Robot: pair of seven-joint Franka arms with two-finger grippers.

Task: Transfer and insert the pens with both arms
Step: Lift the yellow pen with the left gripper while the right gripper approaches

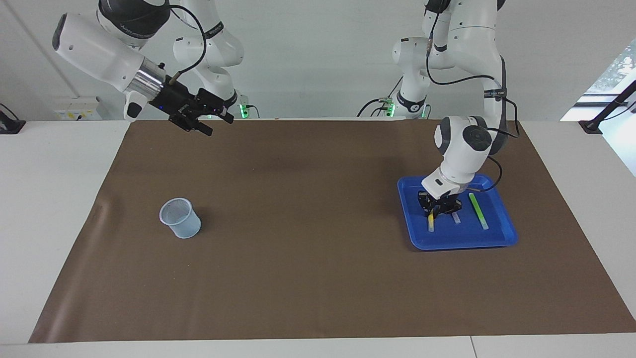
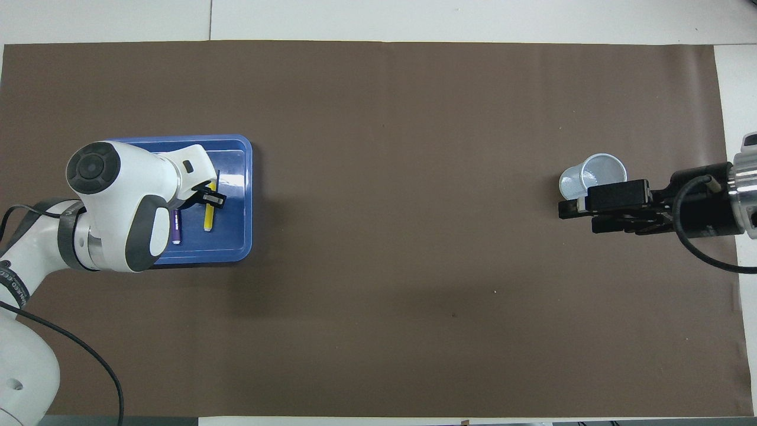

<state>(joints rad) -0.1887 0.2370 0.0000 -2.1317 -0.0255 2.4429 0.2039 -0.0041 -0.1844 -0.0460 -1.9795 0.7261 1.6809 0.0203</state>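
Blue tray (image 1: pixel 502 238): left tool (image 1: pixel 433 211) closed on the yellow pen (image 1: pixel 431 224); right tool (image 1: pixel 206 122), open, waits raised above the bench (image 1: pixel 318 278).
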